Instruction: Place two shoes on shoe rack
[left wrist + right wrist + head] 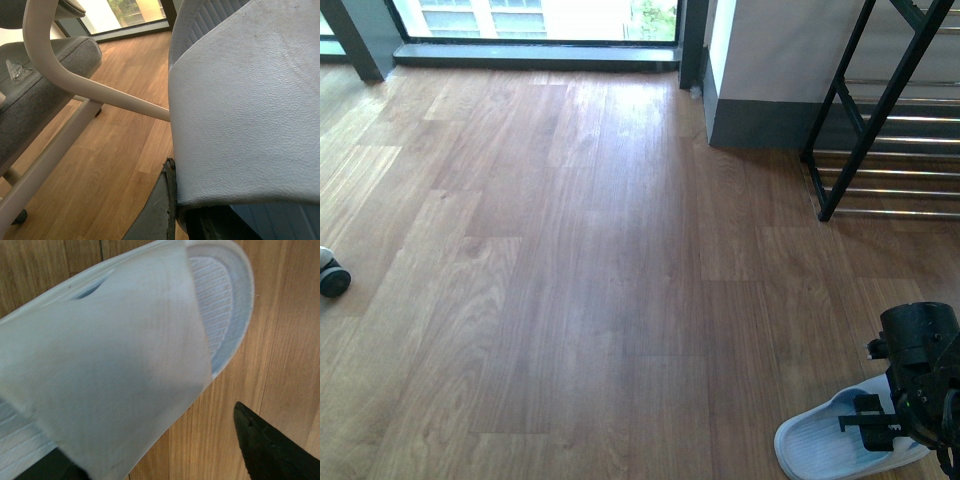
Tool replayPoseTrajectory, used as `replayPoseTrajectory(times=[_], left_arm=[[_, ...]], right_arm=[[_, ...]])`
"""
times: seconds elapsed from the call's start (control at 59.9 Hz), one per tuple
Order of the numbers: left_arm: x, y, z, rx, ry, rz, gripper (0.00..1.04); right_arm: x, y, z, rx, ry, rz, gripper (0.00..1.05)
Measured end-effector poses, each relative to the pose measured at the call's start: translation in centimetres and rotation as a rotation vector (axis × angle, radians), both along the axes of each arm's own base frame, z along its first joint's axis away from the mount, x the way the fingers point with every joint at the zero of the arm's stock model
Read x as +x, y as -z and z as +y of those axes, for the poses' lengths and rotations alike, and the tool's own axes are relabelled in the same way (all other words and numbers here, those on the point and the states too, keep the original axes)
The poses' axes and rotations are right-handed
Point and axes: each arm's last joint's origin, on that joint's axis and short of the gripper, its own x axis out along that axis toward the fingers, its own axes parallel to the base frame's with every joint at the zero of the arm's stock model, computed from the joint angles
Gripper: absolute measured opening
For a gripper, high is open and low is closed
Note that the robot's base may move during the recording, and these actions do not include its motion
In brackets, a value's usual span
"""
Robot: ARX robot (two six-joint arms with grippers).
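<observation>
Short of the shoe rack [910, 190], on my side of it: one pale blue slide [820, 440] lies flat on the wooden surface [570, 250], well apart from the rack's black end-frame.
Right hand [880, 425]: hangs directly over that slide, fingers spread. The wrist view shows one dark finger clear of the sole's edge over bare surface. The other is mostly hidden behind the strap. Nothing pinched yet.
Slide's long axis: roughly parallel to the rack's chrome bars, as I judge it. One rounded end pokes out from under my hand on the side away from the rack's end-frame. The other end is hidden by my hand.
Way to the rack: the shelves lie ahead of the slide, with open surface between.
Left hand [180, 215]: not in the front view. Its wrist view is filled by the strap of a second slide [240, 100], close to the lens, with a grey chair [45, 80] behind. Those fingers pinch it.
Nearer arm: the right, for this slide, since it sits straight above it.
Coming move, my guess: close across the strap, lift, then carry forward to a shelf. The rack is far wider than the slide, so the slide should need little turning.
</observation>
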Motion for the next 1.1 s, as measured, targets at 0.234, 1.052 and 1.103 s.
replayPoseTrajectory(times=[0.234,1.052,1.103], left_arm=[[0.0,0.0,0.0,0.000,0.000,0.000,0.02],[0.0,0.0,0.0,0.000,0.000,0.000,0.02],[0.0,0.0,0.0,0.000,0.000,0.000,0.02]], right_arm=[[-0.2,-0.1,0.2,-0.027,-0.039,0.017,0.24],[-0.8,-23.2,0.5,-0.127,-0.503,-0.586,0.01],[-2.1,-25.0,0.8,-0.112,-0.532,-0.621,0.01]])
